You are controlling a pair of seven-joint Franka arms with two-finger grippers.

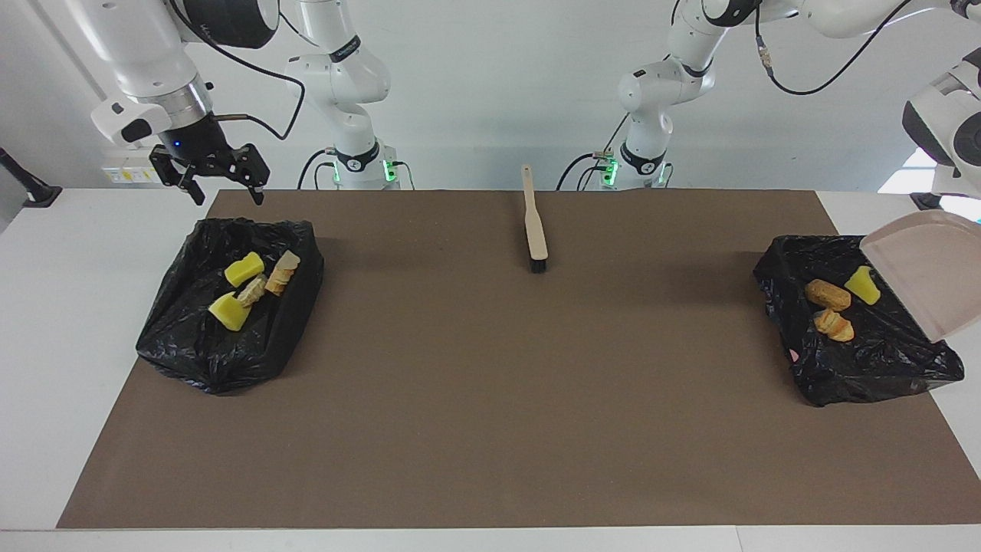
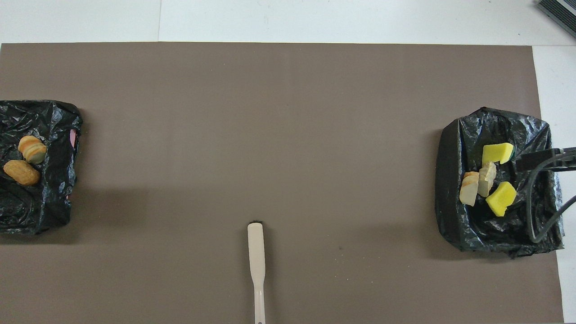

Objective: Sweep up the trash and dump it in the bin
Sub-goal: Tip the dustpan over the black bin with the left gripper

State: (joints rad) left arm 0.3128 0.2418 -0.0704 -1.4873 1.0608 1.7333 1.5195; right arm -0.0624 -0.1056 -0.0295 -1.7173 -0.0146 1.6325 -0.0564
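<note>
Two black bag-lined bins stand at the table's ends. The bin at the right arm's end (image 1: 191, 353) (image 2: 450, 189) holds two yellow sponge chunks (image 1: 244, 268) (image 2: 497, 153) and tan bread lumps (image 1: 282, 274) (image 2: 477, 184). The bin at the left arm's end (image 1: 866, 376) (image 2: 45, 202) holds a yellow sponge chunk (image 1: 862, 285) and two brown and orange lumps (image 1: 828, 294) (image 2: 20, 172). The beige dustpan (image 1: 923, 276) hangs steeply tilted and empty over that bin, its handle and my left gripper out of view. My right gripper (image 1: 222, 188) is open and empty in the air over its bin's rim.
The beige-handled brush (image 1: 535, 222) (image 2: 256, 252) lies on the brown mat (image 1: 490, 383) midway between the bins, near the robots' edge, bristles pointing away from them. A cable of the right arm (image 2: 540, 211) hangs over its bin.
</note>
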